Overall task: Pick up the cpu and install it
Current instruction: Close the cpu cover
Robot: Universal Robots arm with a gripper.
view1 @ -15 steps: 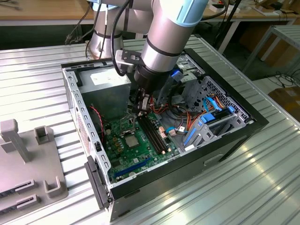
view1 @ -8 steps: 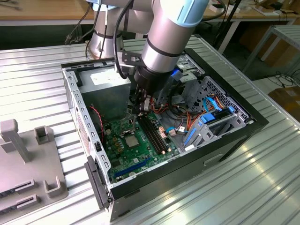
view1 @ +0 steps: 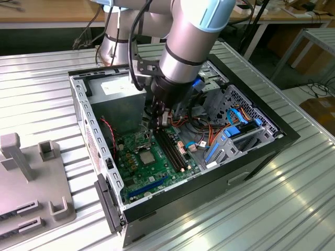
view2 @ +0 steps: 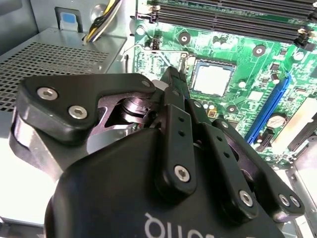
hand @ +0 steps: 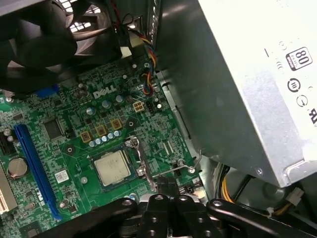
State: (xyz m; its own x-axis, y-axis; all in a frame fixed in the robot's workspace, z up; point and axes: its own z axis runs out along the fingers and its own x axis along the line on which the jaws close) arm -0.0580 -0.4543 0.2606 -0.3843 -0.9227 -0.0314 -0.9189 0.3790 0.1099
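My jaws [hand: 167, 191] are clenched with nothing between them. The cpu [hand: 113, 167] lies flat in its socket just beyond their tips, metal face up; being square, it has no long axis. The thin retention lever [hand: 174, 171] lies right at the tips, so I judge they could snag it.

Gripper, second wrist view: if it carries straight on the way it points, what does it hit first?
Probably the socket's lever and frame edge beside the cpu, which sits in the socket. The gripper aims at the motherboard; depth is unclear.
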